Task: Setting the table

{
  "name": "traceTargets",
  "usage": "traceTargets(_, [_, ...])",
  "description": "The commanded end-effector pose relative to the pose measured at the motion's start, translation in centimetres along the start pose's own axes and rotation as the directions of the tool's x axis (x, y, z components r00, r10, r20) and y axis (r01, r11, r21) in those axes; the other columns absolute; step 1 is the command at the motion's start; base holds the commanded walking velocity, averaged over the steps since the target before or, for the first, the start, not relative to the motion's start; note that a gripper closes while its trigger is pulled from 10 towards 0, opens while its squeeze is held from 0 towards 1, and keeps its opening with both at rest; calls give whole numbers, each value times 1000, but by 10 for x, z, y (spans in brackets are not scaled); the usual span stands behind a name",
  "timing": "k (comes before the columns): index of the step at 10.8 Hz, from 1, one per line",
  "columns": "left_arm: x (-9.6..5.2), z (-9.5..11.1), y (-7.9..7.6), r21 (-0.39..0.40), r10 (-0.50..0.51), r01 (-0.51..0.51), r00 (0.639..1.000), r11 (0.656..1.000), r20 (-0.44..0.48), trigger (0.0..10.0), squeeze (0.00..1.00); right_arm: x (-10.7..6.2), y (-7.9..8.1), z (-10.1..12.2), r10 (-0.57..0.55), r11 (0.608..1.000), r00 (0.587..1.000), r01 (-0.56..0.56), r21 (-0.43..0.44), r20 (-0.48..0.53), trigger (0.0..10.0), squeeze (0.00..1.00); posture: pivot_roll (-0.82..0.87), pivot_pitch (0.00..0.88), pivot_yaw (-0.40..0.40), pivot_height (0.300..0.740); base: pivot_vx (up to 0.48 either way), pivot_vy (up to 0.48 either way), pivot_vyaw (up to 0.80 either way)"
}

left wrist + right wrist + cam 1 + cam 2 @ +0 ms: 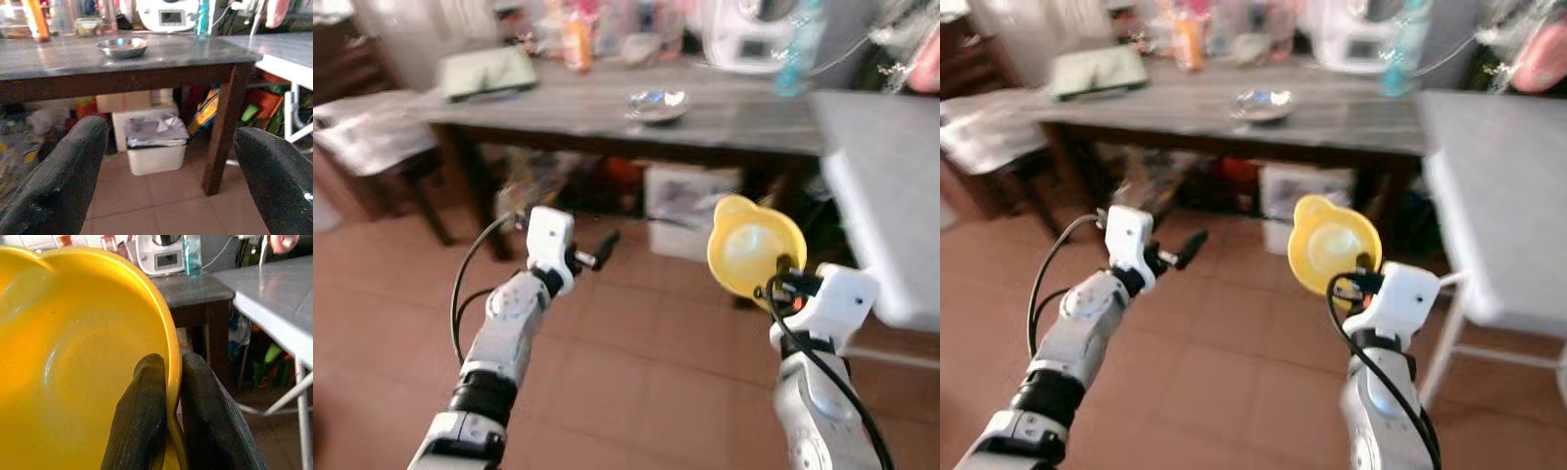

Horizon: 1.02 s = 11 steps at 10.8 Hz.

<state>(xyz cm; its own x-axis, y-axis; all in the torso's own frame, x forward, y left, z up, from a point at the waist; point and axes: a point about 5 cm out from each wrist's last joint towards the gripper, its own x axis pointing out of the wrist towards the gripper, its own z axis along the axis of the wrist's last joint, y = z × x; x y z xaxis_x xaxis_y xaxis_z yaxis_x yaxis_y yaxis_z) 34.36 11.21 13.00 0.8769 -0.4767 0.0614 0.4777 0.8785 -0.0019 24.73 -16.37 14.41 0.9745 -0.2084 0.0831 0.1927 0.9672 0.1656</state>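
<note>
Right wrist view shows the right gripper [168, 431] pinching the rim of a round yellow plastic bowl [73, 362], one finger inside and one outside. Ahead of it stands the long grey wooden table [724, 122], with a small shiny metal bowl [657, 105] already on it. The left gripper [168, 176] is wide apart and holds nothing. I think the yellow bowl is not yet set down.
</note>
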Motion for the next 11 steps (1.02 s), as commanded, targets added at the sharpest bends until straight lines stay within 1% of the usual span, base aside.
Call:
traceTargets(1, [3, 4, -5, 20, -18, 18, 1000, 1000, 18, 10000, 0, 0, -3, 2, -12, 1000, 1000, 12, -13, 11, 10000, 0, 32, 59, 52, 740, 0, 0, 0])
traceTargets(2, [4, 6, -4, 10, 10, -10, 999, 1000, 34, 10000, 0, 0, -3, 2, -5, 1000, 1000, 6, -31, 18, 10000, 0, 32, 58, 52, 740, 0, 0, 0])
traceTargets(4, [4, 7, -3, -2, 29, -28, 999, 1000, 46, 10000, 0, 1, -5, 3, -12, 999, 1000, 13, -42, 23, 10000, 0, 34, 55, 52, 740, 0, 0, 0])
traceTargets(6, [6, 11, -7, -8, 3, -2, 997, 1000, 75, 10000, 0, 2, -4, 3, -6, 998, 1000, 8, -56, 30, 10000, 0, 34, 48, 53, 740, 0, 0, 0])
traceTargets(7, [8, 12, -10, -16, -17, 19, 996, 1000, 85, 10000, 0, 3, -4, 3, -8, 998, 999, 10, -61, 33, 10000, 0, 31, 44, 53, 740, 274, 0, 0])
traceTargets(8, [9, 11, -12, -21, -23, 25, 996, 999, 81, 10000, 0, 3, -5, 4, -5, 996, 999, 8, -84, 40, 10000, 0, 23, 36, 54, 740, 296, 0, 0])
traceTargets(11, [12, 8, -18, -38, -47, 50, 996, 998, 74, 10000, 0, 2, -9, 5, -16, 996, 999, 20, -88, 43, 10000, 0, 10, 22, 53, 740, 331, 0, 0])
